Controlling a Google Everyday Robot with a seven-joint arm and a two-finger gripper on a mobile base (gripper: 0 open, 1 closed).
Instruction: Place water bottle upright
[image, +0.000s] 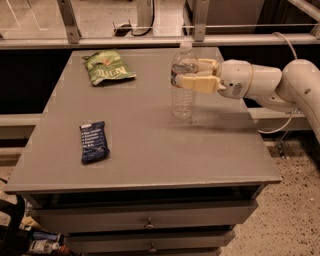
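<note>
Camera view | small clear ribbed plastic water bottle (183, 102) with white cap stands upright, right-centre of grey desk (150, 150) | cream gripper (187, 74) jaws clamped round its label band | likely light, thin-walled, crushable: grip gently at shoulder.

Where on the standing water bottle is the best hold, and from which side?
High on the body, at the label band, coming in level from the camera view's right. The water bottle stands upright on the table, round and slim, so two fingers can straddle it; the gripper is clasped there.
</note>
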